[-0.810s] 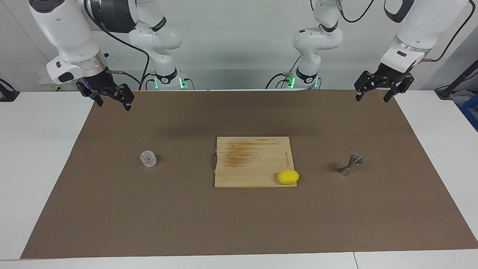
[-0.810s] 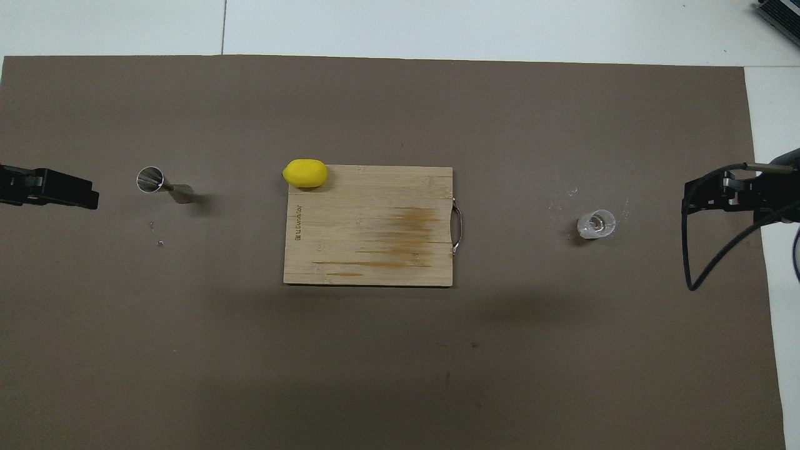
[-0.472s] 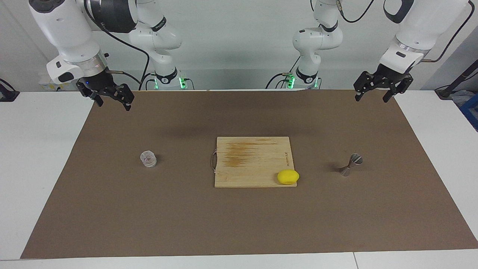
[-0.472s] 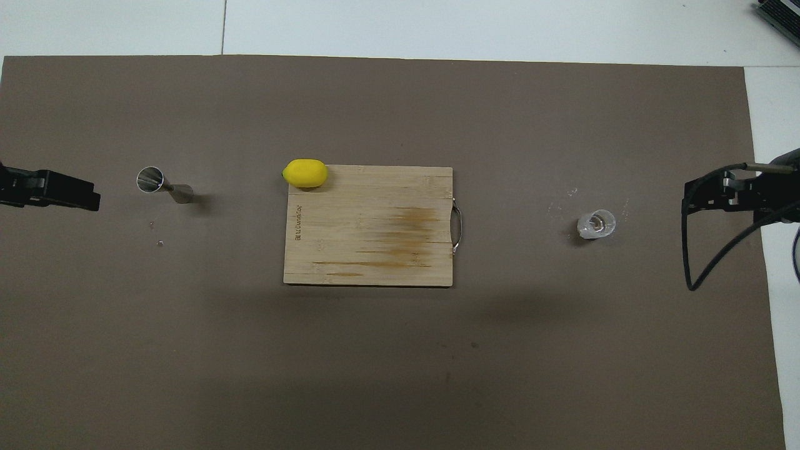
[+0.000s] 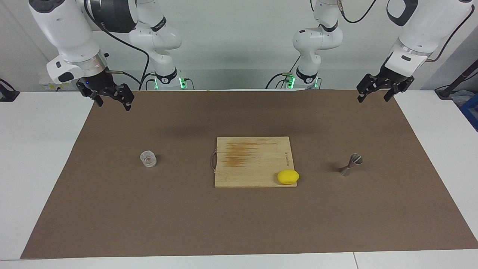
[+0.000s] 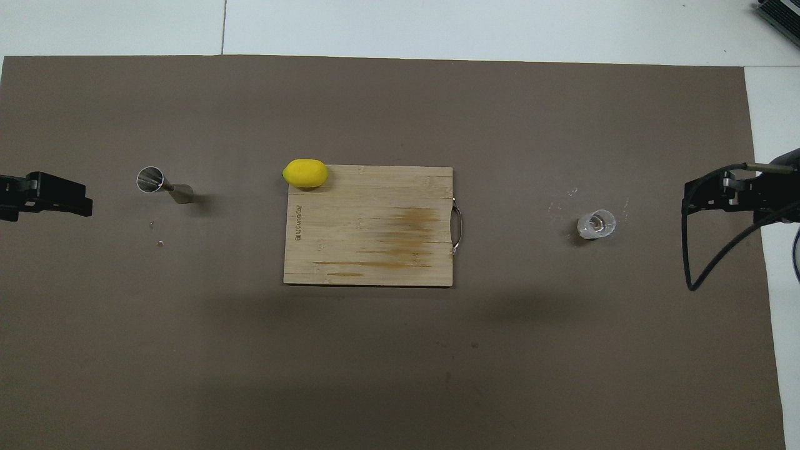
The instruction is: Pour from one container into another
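Observation:
The small clear ribbed glass cup (image 5: 148,158) (image 6: 596,224) stands upright on the brown mat toward the right arm's end of the table. The grey metal hourglass jigger (image 5: 351,164) (image 6: 159,183) stands upright toward the left arm's end. My right gripper (image 5: 114,105) (image 6: 694,199) hangs open and empty over the mat's edge at its own end, well apart from the glass cup. My left gripper (image 5: 373,98) (image 6: 75,199) hangs open and empty over the mat's edge at its end, well apart from the jigger.
A wooden cutting board (image 5: 254,160) (image 6: 369,225) with a metal handle lies mid-mat between the two containers. A yellow lemon (image 5: 288,176) (image 6: 305,173) sits on the board's corner farthest from the robots, on the jigger's side. A brown mat (image 5: 239,224) covers the white table.
My left gripper has drifted a little. The right arm, the cup and the jigger have not moved.

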`<state>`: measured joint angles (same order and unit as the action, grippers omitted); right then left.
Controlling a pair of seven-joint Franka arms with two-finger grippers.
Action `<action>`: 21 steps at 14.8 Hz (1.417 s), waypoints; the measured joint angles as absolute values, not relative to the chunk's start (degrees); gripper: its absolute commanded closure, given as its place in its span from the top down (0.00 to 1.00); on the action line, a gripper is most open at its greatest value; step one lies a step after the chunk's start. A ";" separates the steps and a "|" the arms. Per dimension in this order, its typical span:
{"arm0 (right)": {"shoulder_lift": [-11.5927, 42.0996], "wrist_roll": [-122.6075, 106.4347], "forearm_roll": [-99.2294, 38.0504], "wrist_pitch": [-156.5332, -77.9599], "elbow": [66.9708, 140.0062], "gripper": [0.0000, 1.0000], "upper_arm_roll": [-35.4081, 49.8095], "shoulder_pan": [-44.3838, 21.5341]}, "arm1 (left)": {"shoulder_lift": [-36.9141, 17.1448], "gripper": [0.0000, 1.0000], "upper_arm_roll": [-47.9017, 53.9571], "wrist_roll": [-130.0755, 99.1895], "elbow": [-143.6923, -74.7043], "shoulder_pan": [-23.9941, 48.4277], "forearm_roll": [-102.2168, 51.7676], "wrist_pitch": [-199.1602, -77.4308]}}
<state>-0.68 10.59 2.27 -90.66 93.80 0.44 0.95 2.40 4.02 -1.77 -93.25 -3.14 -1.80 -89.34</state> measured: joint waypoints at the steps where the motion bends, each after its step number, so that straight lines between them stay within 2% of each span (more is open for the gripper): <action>1: -0.68 10.59 2.27 -90.66 93.80 1.00 0.44 0.95 | 2.81 1.00 3.97 -3.13 -94.46 -3.92 -1.80 -89.34; 5: -0.68 10.60 2.27 -90.66 93.80 1.00 0.44 0.95 | 2.52 1.00 3.65 -13.05 -96.73 -8.50 -4.40 -89.37; 11: -0.68 10.60 2.27 -90.66 93.80 1.00 0.44 0.95 | -3.23 1.00 3.33 -36.34 -99.28 -17.57 -18.80 -95.36; 14: -0.68 10.60 2.27 -90.66 93.82 1.00 0.47 0.95 | -2.91 1.00 3.32 -46.92 -107.42 -20.44 -28.50 -105.53; 21: -0.74 10.60 1.15 -90.66 93.83 1.00 0.62 0.76 | 4.50 1.00 3.59 -70.37 -126.57 -20.87 -50.78 -129.55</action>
